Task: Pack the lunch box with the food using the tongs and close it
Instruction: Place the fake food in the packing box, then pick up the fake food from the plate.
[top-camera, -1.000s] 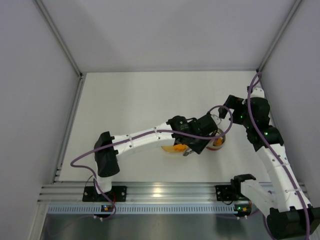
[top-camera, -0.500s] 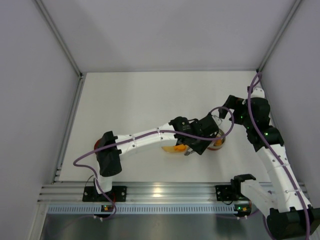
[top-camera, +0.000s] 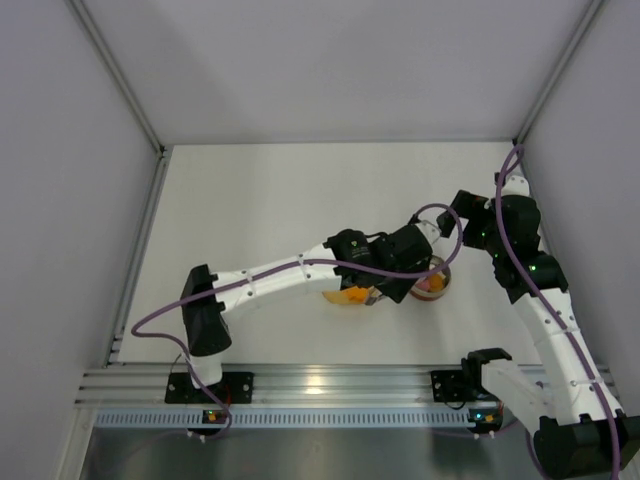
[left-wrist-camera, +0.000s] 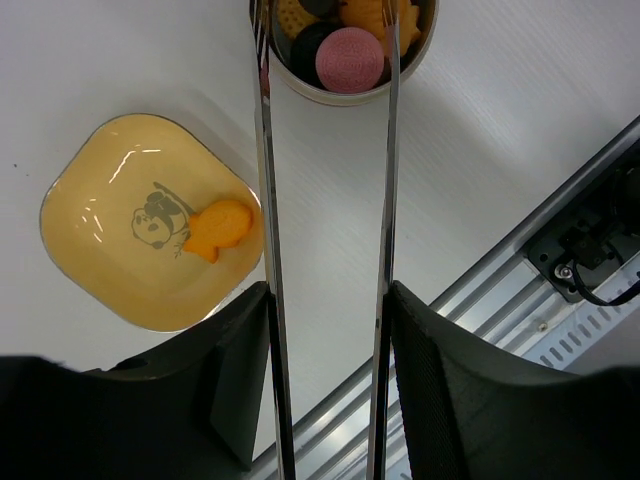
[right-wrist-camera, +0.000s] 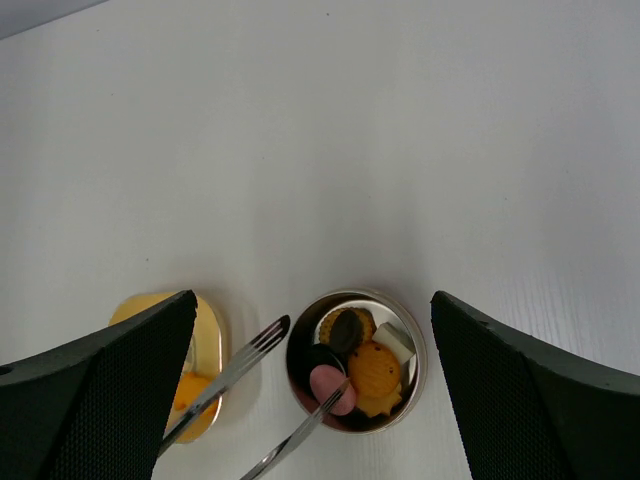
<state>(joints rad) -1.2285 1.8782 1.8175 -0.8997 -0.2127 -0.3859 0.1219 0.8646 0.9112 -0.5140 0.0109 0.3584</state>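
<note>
The left pincer (left-wrist-camera: 330, 380) clamps the tongs (left-wrist-camera: 265, 200), whose tips straddle the lunch box (left-wrist-camera: 345, 98) rim; the right pincer (right-wrist-camera: 312, 300) stands wide apart.

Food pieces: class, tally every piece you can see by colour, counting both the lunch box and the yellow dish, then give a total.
Orange pieces: 3, two in the lunch box, one fish shape on the yellow dish
Golden-brown piece: 1
Pink piece: 1
Dark brown or black pieces: 2
Pale cream piece: 1
Total: 8 visible; any underneath are hidden.
</note>
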